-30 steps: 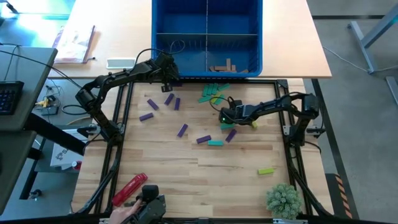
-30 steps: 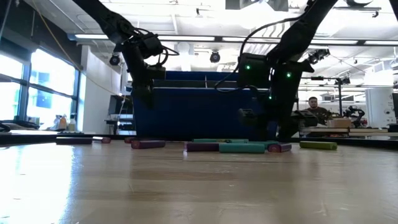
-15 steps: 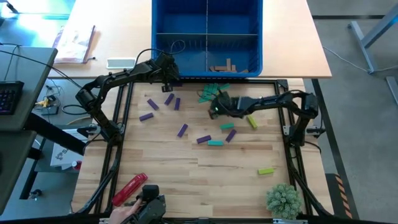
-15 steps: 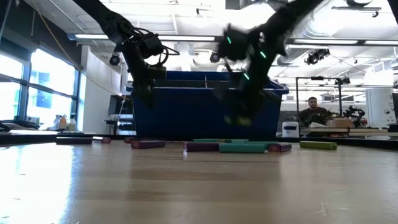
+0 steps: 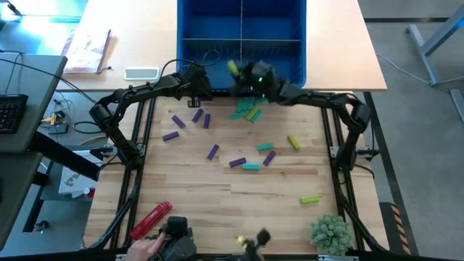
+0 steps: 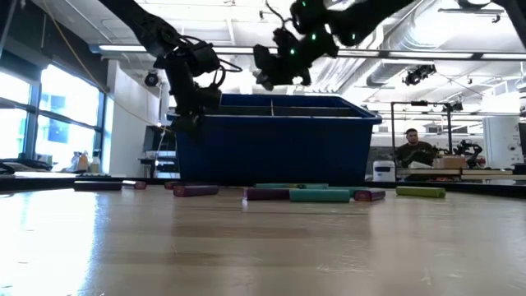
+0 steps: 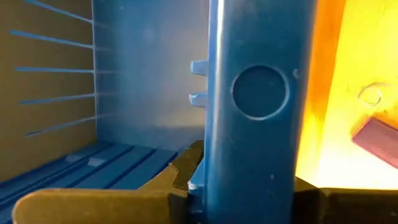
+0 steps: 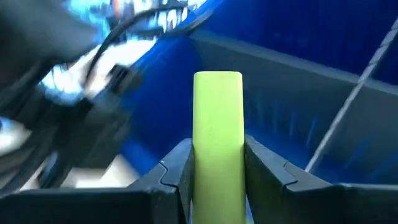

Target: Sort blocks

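A: What's held by the right gripper (image 8: 217, 171)?
B: A lime block (image 8: 217, 140), plain rectangular bar, clamped between both fingers, long axis pointing out past the fingertips, above the blue bin's (image 5: 210, 29) front wall.
A: Left gripper (image 7: 242, 180)?
B: Closed on that bin's front wall. Lower end of the block is hidden.

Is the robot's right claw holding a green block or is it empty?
Holding: the right gripper is shut on a lime block, above the blue bin.

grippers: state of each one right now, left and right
Left gripper: shut on the blue bin's wall.
Right gripper: shut on a lime block.
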